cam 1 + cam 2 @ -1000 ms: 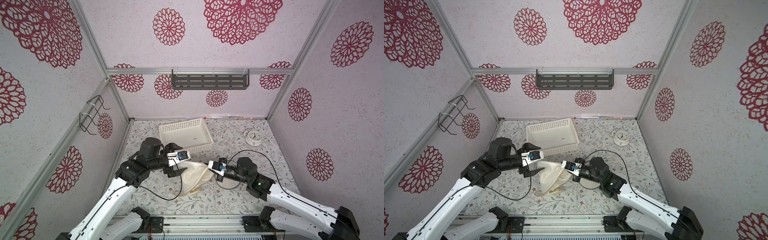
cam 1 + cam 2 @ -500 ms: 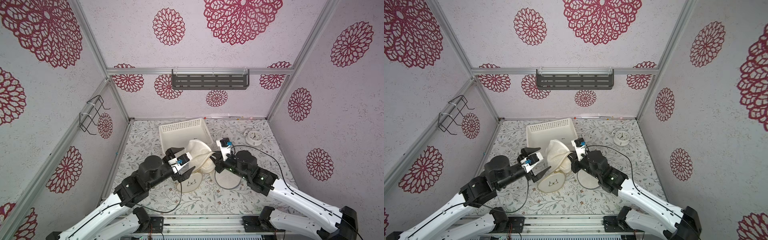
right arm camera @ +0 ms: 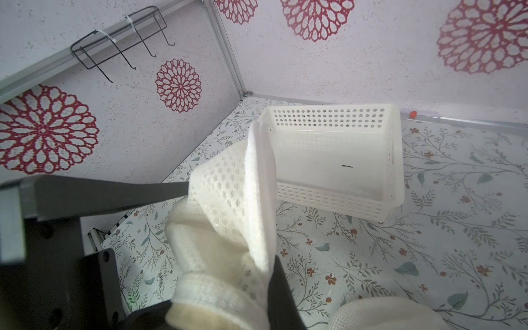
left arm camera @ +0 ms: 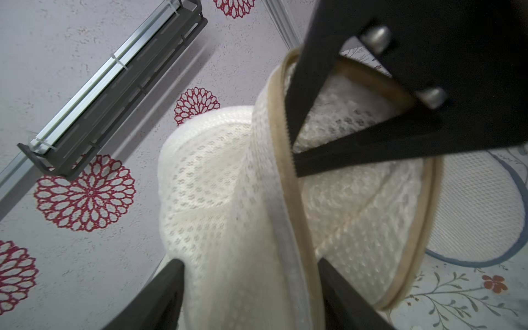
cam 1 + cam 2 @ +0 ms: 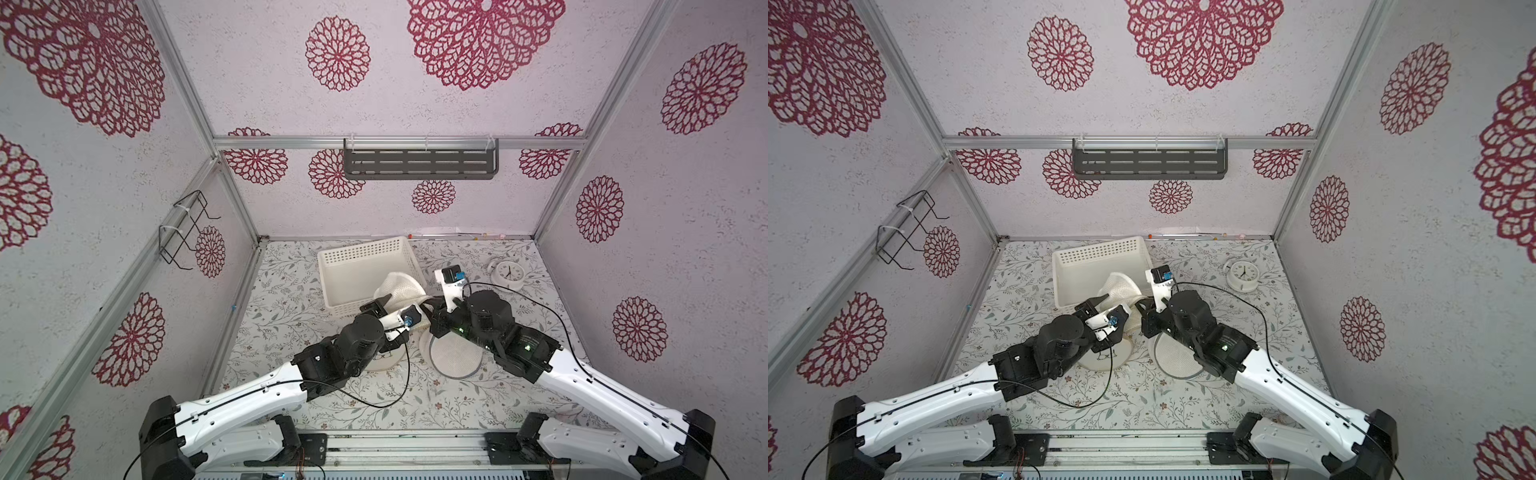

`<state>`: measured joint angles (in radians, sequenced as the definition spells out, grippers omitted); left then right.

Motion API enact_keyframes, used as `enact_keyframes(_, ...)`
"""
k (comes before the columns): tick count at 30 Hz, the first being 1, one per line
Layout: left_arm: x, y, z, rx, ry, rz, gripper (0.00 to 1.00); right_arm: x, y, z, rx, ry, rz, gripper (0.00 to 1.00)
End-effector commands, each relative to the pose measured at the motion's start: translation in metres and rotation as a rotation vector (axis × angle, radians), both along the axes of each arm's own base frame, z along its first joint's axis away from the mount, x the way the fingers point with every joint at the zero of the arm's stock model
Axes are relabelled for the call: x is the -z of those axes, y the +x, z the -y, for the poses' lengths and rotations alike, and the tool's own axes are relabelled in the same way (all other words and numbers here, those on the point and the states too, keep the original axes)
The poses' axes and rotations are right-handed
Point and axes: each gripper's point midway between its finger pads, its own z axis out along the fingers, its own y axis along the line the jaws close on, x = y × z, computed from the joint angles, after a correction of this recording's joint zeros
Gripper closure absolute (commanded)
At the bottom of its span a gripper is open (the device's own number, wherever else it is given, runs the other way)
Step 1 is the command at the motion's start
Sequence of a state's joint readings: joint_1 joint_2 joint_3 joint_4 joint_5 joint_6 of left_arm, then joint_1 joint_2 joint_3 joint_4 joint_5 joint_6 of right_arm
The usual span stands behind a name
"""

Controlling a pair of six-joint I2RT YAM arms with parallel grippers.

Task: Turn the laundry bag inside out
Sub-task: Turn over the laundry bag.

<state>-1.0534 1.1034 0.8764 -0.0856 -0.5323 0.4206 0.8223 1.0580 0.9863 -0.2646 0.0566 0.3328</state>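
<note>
The laundry bag is white mesh with a tan zip rim, held up over the table middle, in front of the basket. Its lower end, with a small dark print, rests on the table under my left wrist. My right gripper is shut on the bag's rim band. My left gripper stands open astride the bag, mesh and zip band filling the gap between its fingers. The right gripper's black fingers pinch the rim just beyond.
A white perforated basket sits behind the bag. A round mesh disc with a grey rim lies under my right arm. A white clock stands back right. A dark shelf hangs on the back wall.
My right gripper raised the held-up bag a little and moved it toward the basket. My left arm swung round to the front, came up around the hanging bag, and its jaws have narrowed.
</note>
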Motion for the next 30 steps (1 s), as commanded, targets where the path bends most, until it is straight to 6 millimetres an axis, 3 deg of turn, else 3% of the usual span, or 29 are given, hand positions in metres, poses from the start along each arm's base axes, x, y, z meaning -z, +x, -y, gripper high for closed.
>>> enact_keyframes(1,-0.02,0.007,-0.009,-0.075,-0.028,0.076,0.28,-0.018,-0.001,0.006,0.014,0.008,0.038,1.0)
enact_keyframes(8,-0.009,-0.001,-0.009,-0.036,-0.044,0.049,0.13,-0.023,-0.001,0.009,0.023,-0.002,0.054,1.0)
enact_keyframes(18,-0.007,0.004,-0.016,-0.085,-0.02,0.076,0.12,-0.026,0.003,0.012,0.04,-0.04,0.076,1.0)
enact_keyframes(26,-0.017,0.014,-0.035,-0.213,-0.005,0.141,0.11,-0.028,0.005,0.015,0.054,-0.062,0.084,1.0)
enact_keyframes(30,-0.015,0.013,-0.029,-0.185,0.004,0.136,0.12,-0.027,0.003,0.008,0.019,-0.055,0.074,1.0)
